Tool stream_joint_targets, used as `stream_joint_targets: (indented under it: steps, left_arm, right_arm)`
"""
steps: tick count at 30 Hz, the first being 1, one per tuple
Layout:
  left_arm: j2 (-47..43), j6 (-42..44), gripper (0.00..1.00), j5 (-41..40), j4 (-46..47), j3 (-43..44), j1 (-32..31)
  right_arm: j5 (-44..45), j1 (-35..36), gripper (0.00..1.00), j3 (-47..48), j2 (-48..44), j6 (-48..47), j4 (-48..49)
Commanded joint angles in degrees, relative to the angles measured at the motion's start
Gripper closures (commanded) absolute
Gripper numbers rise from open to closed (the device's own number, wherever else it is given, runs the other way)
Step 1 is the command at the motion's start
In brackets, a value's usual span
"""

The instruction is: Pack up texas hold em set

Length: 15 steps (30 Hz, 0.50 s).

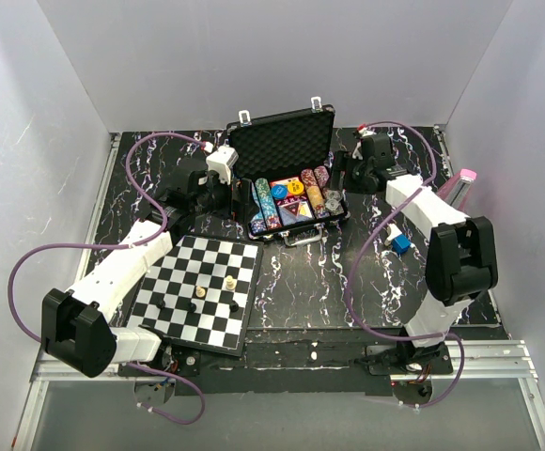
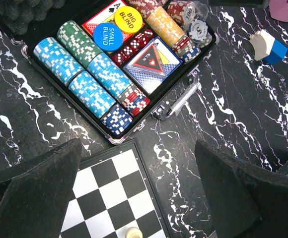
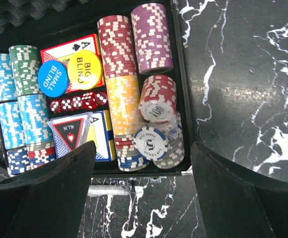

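Observation:
The black briefcase of the texas hold em set stands open at the back middle, its foam lid upright. Rows of coloured chips fill its tray, beside card decks, red dice and round blind buttons. Two loose chips lie tilted on the front right row. My right gripper hovers open just off the case's front right corner, holding nothing. At the case's left side, my left gripper hangs open and empty above the chessboard's corner.
A black-and-white chessboard with a few pieces lies in front of the case on the left. A blue and white block sits on the marbled mat to the right. The pink metronome stands by the right wall.

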Motion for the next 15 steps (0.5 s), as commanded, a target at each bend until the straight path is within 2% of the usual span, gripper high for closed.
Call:
stream_joint_targets:
  steps: [1, 3, 9, 15]
  left_arm:
    - [-2.2, 1.0, 0.02, -0.7, -0.5, 1.0, 0.4]
    - [-2.6, 1.3, 0.02, -1.2, -0.5, 0.8, 0.4]
    - [-4.4, 2.0, 0.02, -2.6, 0.5, 0.5, 0.4]
    - [-3.1, 1.5, 0.02, -2.5, -1.4, 7.1, 0.4]
  right_arm:
    - [3.9, -0.2, 0.16, -0.7, -5.5, 0.7, -2.5]
    - [8.3, -0.3, 0.16, -3.5, -8.5, 1.9, -1.8]
    - [10.2, -1.0, 0.13, -15.5, -20.6, 3.3, 3.2]
    - [10.8, -1.7, 0.13, -20.0, -26.8, 1.9, 0.6]
